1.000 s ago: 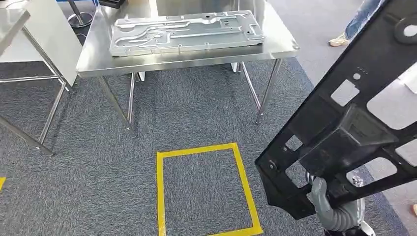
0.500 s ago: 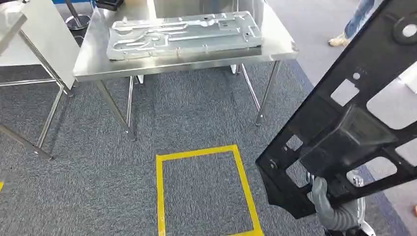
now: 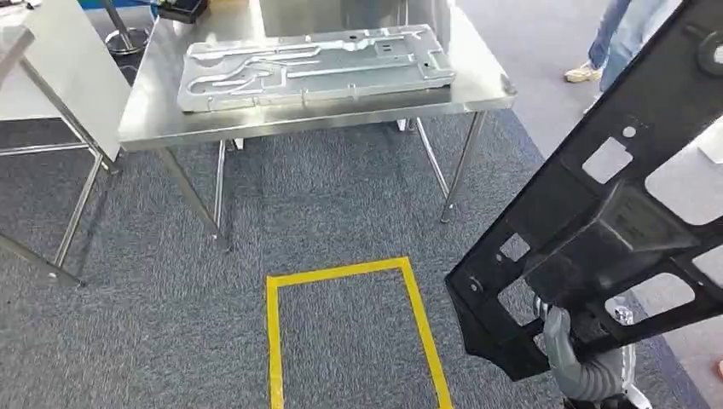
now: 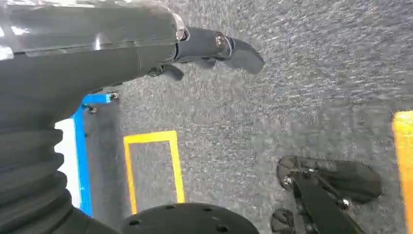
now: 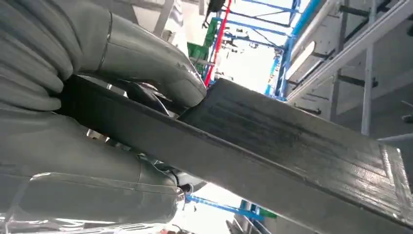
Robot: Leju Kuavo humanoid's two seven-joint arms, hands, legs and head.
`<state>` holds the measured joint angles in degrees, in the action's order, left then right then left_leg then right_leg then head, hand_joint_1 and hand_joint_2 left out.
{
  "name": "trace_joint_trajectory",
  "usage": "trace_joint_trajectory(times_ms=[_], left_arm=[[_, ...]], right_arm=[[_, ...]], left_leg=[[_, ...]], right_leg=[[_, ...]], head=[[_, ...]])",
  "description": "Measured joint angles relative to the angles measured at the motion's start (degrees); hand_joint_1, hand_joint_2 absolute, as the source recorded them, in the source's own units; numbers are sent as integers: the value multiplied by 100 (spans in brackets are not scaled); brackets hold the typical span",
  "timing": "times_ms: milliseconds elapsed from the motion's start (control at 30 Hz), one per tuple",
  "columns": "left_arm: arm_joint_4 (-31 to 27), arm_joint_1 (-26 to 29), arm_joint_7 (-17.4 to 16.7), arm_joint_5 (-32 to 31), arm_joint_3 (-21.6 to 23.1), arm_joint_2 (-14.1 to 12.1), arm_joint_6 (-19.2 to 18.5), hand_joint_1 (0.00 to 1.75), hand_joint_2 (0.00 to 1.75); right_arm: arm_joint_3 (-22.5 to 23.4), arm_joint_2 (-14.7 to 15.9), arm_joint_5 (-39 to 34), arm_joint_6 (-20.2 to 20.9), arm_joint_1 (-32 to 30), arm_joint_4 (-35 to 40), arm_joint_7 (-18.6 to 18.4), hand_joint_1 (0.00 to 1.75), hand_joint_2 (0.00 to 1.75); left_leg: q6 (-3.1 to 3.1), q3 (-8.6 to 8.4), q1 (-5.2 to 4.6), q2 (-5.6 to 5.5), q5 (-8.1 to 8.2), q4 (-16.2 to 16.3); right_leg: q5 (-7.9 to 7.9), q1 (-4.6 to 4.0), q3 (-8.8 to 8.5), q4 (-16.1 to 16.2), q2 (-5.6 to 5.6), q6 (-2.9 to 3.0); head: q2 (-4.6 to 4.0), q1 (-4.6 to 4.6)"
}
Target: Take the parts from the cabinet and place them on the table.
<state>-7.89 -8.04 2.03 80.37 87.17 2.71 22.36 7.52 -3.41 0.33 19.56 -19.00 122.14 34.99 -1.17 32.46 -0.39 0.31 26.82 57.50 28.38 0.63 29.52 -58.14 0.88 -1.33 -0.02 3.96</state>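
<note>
- One large black plastic panel point(image 3: 597, 213) with many cut-out windows is carried at the right side of the scene, tilted, with its high end far to the right and its low corner near the robot.
- The right hand point(image 3: 558, 341) holds this panel at the low edge. In the right wrist view the thumb and the fingers point(image 5: 146, 63) are clenched on a thick dark rib of the panel point(image 5: 272, 146), one on each side of it.
- The left hand point(image 4: 214, 48) hangs over the grey carpet point(image 3: 324, 196); its dark fingers are released and hold nothing.
- The steel counter point(image 3: 477, 81) stands far ahead, at the left of the panel. A flat silver stamped metal plate point(image 3: 307, 64) already lies on it and covers most of the top.
- A yellow tape rectangle point(image 3: 273, 341) is on the carpet, near the robot and before the counter.
- A person's legs point(image 3: 614, 43) are at the far right.
- I judge the panel as stiff and rather light for its size, but long, so it pulls like a lever on the wrist and can swing.
- The smooth plastic may slip; the thick rib or the border of a window seems the best place to take hold.
- The free place on the counter looks narrow, so the panel probably must go on top of the plate or beside it.
</note>
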Motion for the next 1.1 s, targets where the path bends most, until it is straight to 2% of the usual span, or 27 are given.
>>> trace_joint_trajectory(times_ms=[67,100,167,200,233,267,300,367,400,433,467,533,567,600,633,700,733,767,800,867,900,933,967,1000,1033,1067,1100], left_arm=[[0,2,4,4,0,4,0,0,175],[0,-6,9,4,0,4,0,0,175],[0,-5,11,4,0,2,-2,0,175],[0,-1,13,4,0,2,-2,0,175],[0,7,18,4,0,2,-15,0,175],[0,17,17,4,0,4,-15,0,175],[0,23,17,4,0,4,-17,0,175],[0,22,17,4,0,13,-24,0,175],[0,15,17,4,0,13,-24,0,175],[0,7,17,4,0,13,-26,0,175],[0,5,13,0,0,13,-26,0,175],[0,1,7,4,0,13,-28,0,175],[0,-10,7,4,0,9,-28,0,175],[0,-27,7,4,0,9,-28,0,175],[0,-31,4,4,0,9,-28,0,175],[0,-35,4,4,0,9,-28,0,175],[0,-23,2,4,0,9,-28,0,175],[0,-2,-4,4,0,9,-33,0,175],[0,11,-7,4,0,9,-33,0,175],[0,7,-7,4,0,7,-31,0,175],[2,9,-7,4,0,-11,-26,0,175],[2,6,-7,-4,0,-22,-20,0,175],[0,-2,-7,0,0,-17,-15,0,175],[0,6,-7,0,0,-17,-17,0,175],[2,20,-9,7,0,-17,-17,0,175],[0,23,-9,5,0,-11,-17,0,175],[0,12,-9,4,-2,-7,-17,0,175]], right_arm=[[-2,11,-4,4,-1,0,4,175,175],[-4,11,-4,2,4,0,4,175,175],[-6,13,-2,2,-16,0,11,175,175],[-7,13,-2,0,-39,-2,11,175,175],[-7,13,0,0,-54,-2,13,175,175],[-7,13,2,0,-57,-2,13,175,175],[-7,13,4,0,-61,-2,20,175,175],[-7,13,22,-4,-72,0,33,175,175],[-11,13,33,-11,-64,-11,35,175,175],[-15,11,39,-18,-56,0,44,175,175],[-20,13,52,-24,-70,4,41,175,175],[-22,11,57,-33,-43,13,7,175,175],[-26,11,59,-33,-38,22,-2,175,175],[-31,9,59,-33,-21,33,-17,175,175],[-37,7,59,-33,-6,33,-22,175,175],[-48,4,61,-33,-5,33,-31,175,175],[-52,2,61,-31,-4,33,-31,175,175],[-55,2,61,-26,-4,33,-31,175,175],[-55,0,61,-22,-3,33,-31,175,175],[-55,0,61,-6,13,33,-33,175,175],[-55,-4,59,7,24,31,-33,175,175],[-55,-7,59,7,35,31,-35,175,175],[-55,-7,53,7,47,33,-37,175,175],[-55,-7,55,11,43,33,-50,175,175],[-55,-7,52,18,36,31,-55,175,175],[-55,-11,52,26,54,31,-55,175,175],[-52,-9,50,37,65,31,-55,175,175]], left_leg=[[-69,-176,28,1,-8,-96],[-96,-199,31,1,7,-97],[-122,-224,21,1,44,-94],[-122,-235,18,2,65,-89],[-114,-261,18,1,92,-85],[-103,-307,20,-1,127,-85],[-87,-368,24,-3,171,-84],[-39,-501,32,-4,273,-84],[-4,-554,22,1,305,-83],[36,-515,20,3,326,-61],[84,-502,10,19,381,-70],[141,-604,0,28,370,-18],[165,-576,15,23,412,73],[180,-451,28,12,450,370],[205,-232,34,10,571,745],[239,333,52,9,969,1595],[253,531,51,9,1041,1813],[235,602,51,9,951,1780],[201,554,46,6,688,1483],[85,260,11,7,-30,523],[23,172,-29,12,-191,201],[23,220,-62,12,72,247],[-4,181,-68,-5,104,183],[-34,179,-69,-6,-39,93],[-66,118,-47,-11,-72,61],[-81,-10,-23,-18,-98,15],[-102,-85,-5,-6,-91,-27]], right_leg=[[92,32,4,-158,-25,-44],[264,23,149,-431,-30,-40],[638,36,645,-1247,-31,-93],[759,37,879,-1587,-32,-117],[751,39,1037,-1750,-33,-126],[570,45,1046,-1623,-35,-143],[275,55,925,-1249,-44,-149],[-402,68,503,-189,-78,-112],[-214,39,481,-134,-103,-73],[-37,-8,517,-94,-124,3],[-213,-5,504,-81,-115,61],[-183,17,439,-73,-93,131],[-176,39,361,-28,-85,162],[-148,39,306,-19,-95,194],[-122,38,286,-19,-94,216],[-58,17,242,-20,-86,242],[-24,11,206,-22,-72,246],[12,3,160,-22,-53,242],[56,-7,94,-21,-44,240],[143,-33,-45,-14,-47,233],[180,-22,-73,-3,-50,222],[191,-31,-90,1,-42,187],[214,-17,-67,18,-40,138],[171,-21,-127,-31,-43,108],[130,-35,-136,-69,-46,61],[158,-37,-153,-111,-46,40],[265,-11,-143,-253,-56,6]], head=[[0,-2],[0,0],[0,0],[0,0],[0,0],[0,0],[0,0],[0,0],[0,-2],[0,-2],[0,-2],[0,0],[0,-2],[0,7],[0,4],[0,4],[0,4],[0,4],[0,4],[0,4],[0,2],[0,4],[0,2],[0,2],[0,2],[0,4],[0,0]])
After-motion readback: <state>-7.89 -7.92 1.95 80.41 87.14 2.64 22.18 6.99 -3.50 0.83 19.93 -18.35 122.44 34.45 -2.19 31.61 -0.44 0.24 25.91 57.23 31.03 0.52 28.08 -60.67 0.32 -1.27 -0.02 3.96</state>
